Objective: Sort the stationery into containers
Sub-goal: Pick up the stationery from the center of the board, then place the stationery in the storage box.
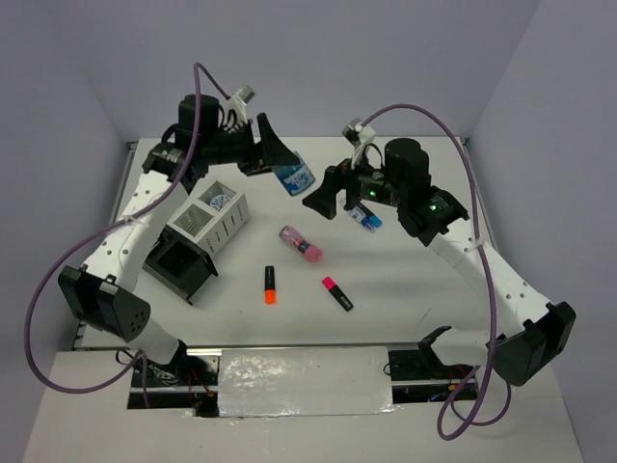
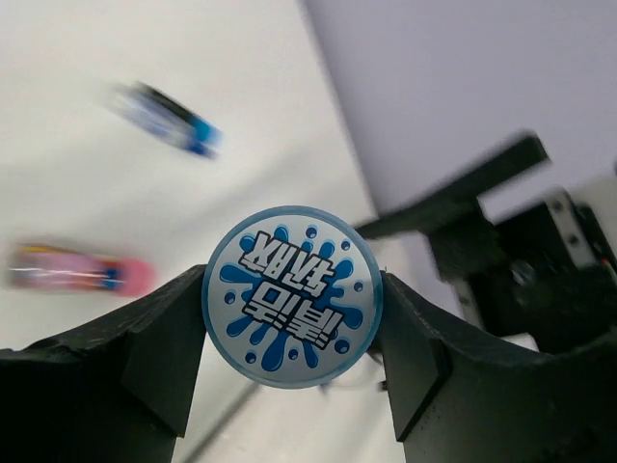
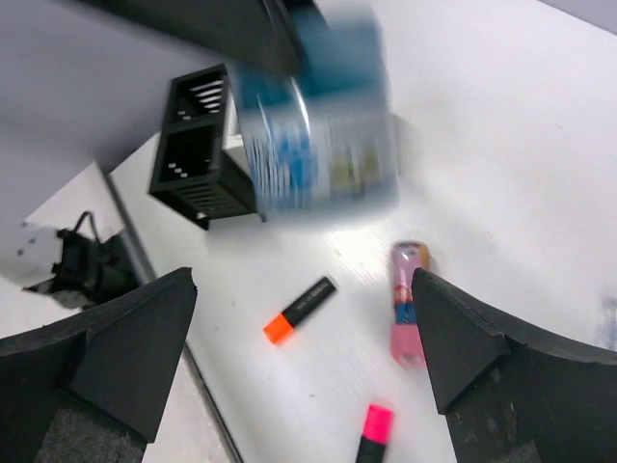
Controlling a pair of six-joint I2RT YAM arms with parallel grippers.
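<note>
My left gripper [image 1: 287,172] is shut on a round blue patterned cylinder and holds it in the air over the back of the table. My right gripper [image 1: 326,201] hangs open just to its right, with nothing between its fingers. Below it on the table lie a pink tube [image 3: 407,304], an orange highlighter [image 3: 299,311] and a pink highlighter [image 3: 371,429]. A blue marker [image 1: 366,220] lies under the right wrist. The white-grey container [image 1: 207,224] holds another patterned cylinder [image 1: 219,201]. The black container [image 1: 178,265] stands against it, nearer to me.
Both containers sit at the table's left side beside the left arm. The right arm's body [image 2: 525,260] is close to the held cylinder on its right. The back wall rises just behind both grippers.
</note>
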